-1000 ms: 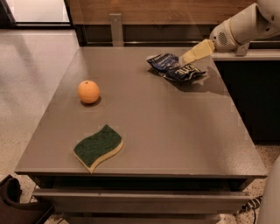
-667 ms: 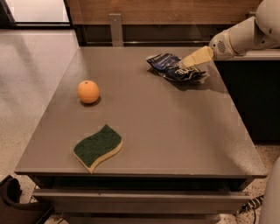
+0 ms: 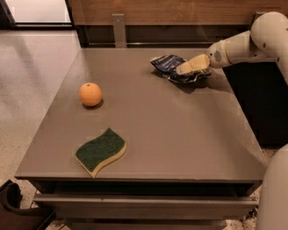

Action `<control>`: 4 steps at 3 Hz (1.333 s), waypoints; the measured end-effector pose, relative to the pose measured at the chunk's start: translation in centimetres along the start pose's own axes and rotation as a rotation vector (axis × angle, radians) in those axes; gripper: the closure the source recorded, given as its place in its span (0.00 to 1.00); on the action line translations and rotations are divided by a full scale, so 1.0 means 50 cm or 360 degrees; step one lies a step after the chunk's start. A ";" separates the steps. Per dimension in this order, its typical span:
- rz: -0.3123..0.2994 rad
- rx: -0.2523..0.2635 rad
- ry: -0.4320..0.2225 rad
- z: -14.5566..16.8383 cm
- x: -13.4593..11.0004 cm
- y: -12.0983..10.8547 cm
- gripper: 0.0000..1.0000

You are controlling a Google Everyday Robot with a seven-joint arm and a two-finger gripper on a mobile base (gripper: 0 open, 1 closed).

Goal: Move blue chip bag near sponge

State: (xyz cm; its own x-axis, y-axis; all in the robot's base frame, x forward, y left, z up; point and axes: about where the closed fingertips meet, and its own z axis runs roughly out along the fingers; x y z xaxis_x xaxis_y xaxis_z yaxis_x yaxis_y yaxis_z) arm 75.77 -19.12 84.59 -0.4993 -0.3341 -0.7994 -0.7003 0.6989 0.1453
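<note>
The blue chip bag [image 3: 164, 63] lies wrinkled on the far right part of the brown table [image 3: 171, 130]. My gripper [image 3: 183, 68] reaches in from the right on a white arm and sits right over the bag's middle, low against it. The sponge [image 3: 100, 152], green on top with a yellow base, lies flat near the table's front left edge, far from the bag.
A round orange fruit [image 3: 90, 94] sits on the left side of the table, between the bag and the sponge. A dark cabinet [image 3: 261, 103] stands to the right of the table. A wooden wall panel [image 3: 157, 11] runs behind it.
My gripper has moved down and to the left, lower onto the chip bag. The bag, sponge and orange have not moved.
</note>
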 end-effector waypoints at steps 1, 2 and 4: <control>-0.0016 -0.0076 -0.0027 0.042 -0.003 0.010 0.00; -0.0017 -0.0132 -0.0036 0.072 0.003 0.025 0.00; -0.0017 -0.0165 -0.0035 0.095 0.006 0.041 0.47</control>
State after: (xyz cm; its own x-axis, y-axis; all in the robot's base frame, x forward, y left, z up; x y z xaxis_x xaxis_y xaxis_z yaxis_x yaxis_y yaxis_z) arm 76.60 -14.78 81.87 -0.4812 -0.3261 -0.8137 -0.7551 0.6258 0.1957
